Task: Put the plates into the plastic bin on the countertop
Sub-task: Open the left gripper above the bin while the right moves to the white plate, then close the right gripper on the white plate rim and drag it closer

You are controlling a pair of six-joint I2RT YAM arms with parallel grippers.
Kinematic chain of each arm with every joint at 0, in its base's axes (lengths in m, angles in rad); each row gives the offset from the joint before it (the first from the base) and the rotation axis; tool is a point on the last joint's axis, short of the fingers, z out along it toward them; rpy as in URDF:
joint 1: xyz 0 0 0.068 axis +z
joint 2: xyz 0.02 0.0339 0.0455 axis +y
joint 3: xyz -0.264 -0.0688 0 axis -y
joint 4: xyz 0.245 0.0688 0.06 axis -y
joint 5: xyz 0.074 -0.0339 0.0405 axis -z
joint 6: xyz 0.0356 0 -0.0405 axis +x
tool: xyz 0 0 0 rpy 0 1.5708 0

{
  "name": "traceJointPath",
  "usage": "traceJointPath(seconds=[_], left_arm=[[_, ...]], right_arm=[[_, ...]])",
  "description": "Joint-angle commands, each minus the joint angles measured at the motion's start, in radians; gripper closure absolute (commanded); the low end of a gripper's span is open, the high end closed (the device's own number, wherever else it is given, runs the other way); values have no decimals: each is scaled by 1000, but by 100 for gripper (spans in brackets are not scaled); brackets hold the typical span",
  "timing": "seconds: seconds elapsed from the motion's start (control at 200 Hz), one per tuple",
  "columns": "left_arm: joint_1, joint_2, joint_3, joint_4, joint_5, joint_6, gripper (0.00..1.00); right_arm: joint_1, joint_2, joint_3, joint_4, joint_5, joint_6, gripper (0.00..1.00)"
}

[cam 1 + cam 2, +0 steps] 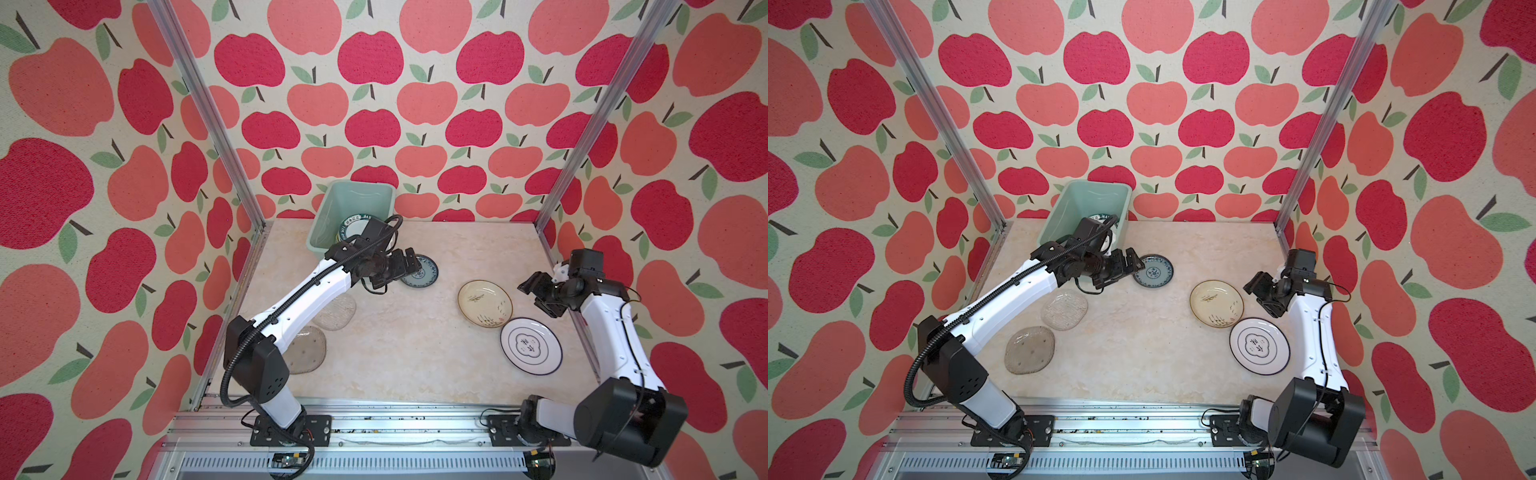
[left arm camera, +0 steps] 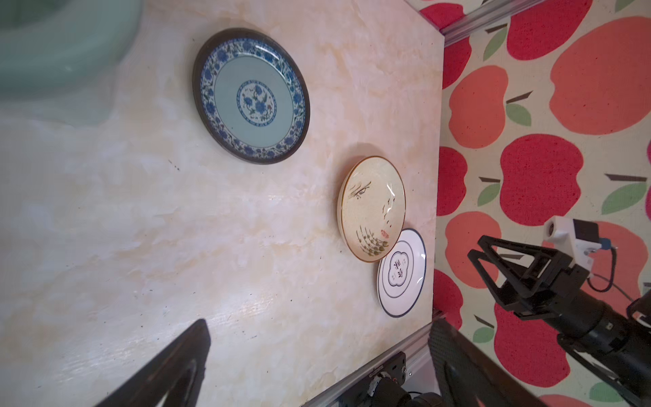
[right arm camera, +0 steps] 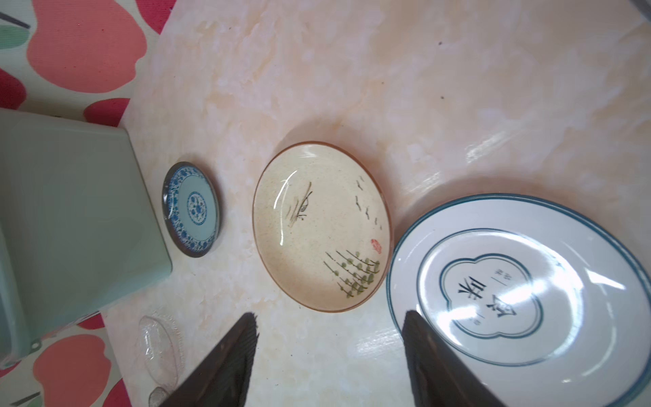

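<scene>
Blue-patterned plate (image 1: 424, 272) lies ahead of the outstretched, wide-spread left pincer (image 1: 401, 272).

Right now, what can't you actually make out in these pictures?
- How many plates lie in the plastic bin: in both top views, the left arm covers its near part.
- Bin, left wrist view: blurred, cut off by the edge.
- Nearer glass plate: in a top view, partly under that arm.

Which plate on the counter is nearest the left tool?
The small blue-patterned plate, right at the left tool's tips; the cream plate, the white plate and both glass plates lie farther off.
</scene>
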Motion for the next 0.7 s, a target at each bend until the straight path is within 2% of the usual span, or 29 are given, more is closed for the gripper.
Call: traceJointPath(seconds=[0.0, 0.125, 0.275, 0.33, 0.54, 0.695], left_arm=[[-8, -86, -136, 156, 73, 3, 1], [-4, -119, -261, 255, 110, -44, 1], [-4, -104, -291, 287, 159, -29, 1], [-3, -97, -294, 290, 171, -20, 1], [-2, -91, -325, 336, 203, -36, 1], [-3, -88, -337, 341, 204, -38, 1]], right_arm=[[-45, 23, 5, -128, 177, -81, 27], [-73, 66, 17, -143, 267, -123, 22], [-141, 131, 10, -136, 300, -134, 17], [-172, 158, -1, -124, 279, -137, 14], [-276, 285, -5, -100, 207, -143, 12], [-298, 356, 24, -82, 128, -157, 9]])
